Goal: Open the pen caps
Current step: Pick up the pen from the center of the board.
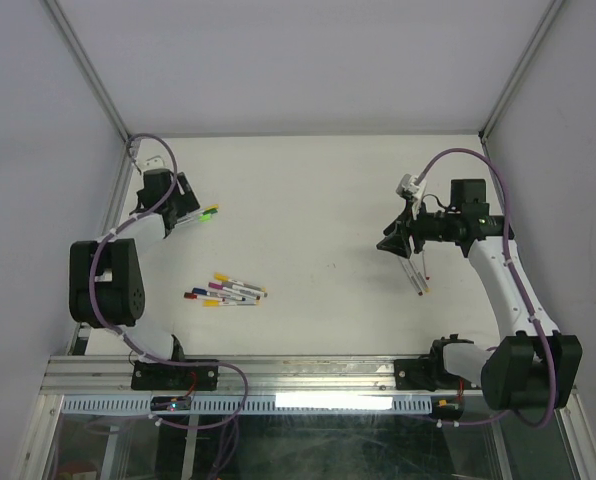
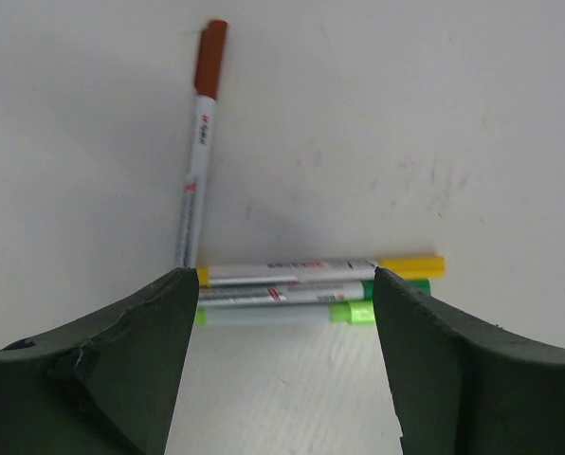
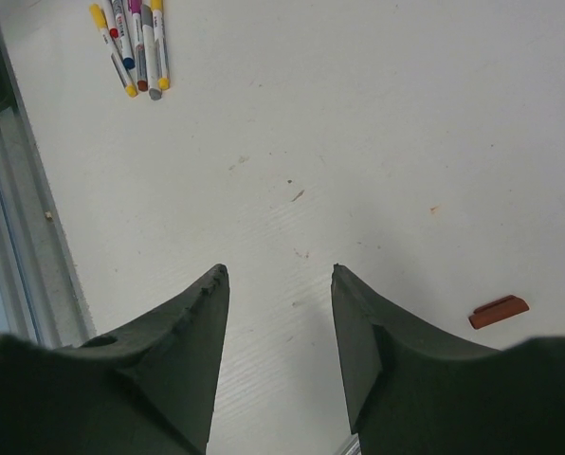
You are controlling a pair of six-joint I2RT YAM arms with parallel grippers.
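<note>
In the left wrist view three pens lie side by side just past my fingertips: a yellow-capped one [image 2: 311,269], a green one [image 2: 292,294] and a light green one [image 2: 273,314]. A fourth pen [image 2: 195,161] with a brown cap [image 2: 210,57] points away from them. My left gripper [image 2: 284,277] [image 1: 188,205] is open, with nothing between its fingers. My right gripper [image 3: 280,270] [image 1: 394,243] hangs open over bare table. A loose maroon cap [image 3: 499,311] lies to its right. Several more pens [image 1: 228,291] [image 3: 136,47] lie in a cluster at centre left.
Three thin pens [image 1: 418,278] lie just below the right gripper in the top view. A metal rail [image 1: 308,372] runs along the near edge of the white table [image 1: 308,200]. White enclosure walls close in the back and both sides.
</note>
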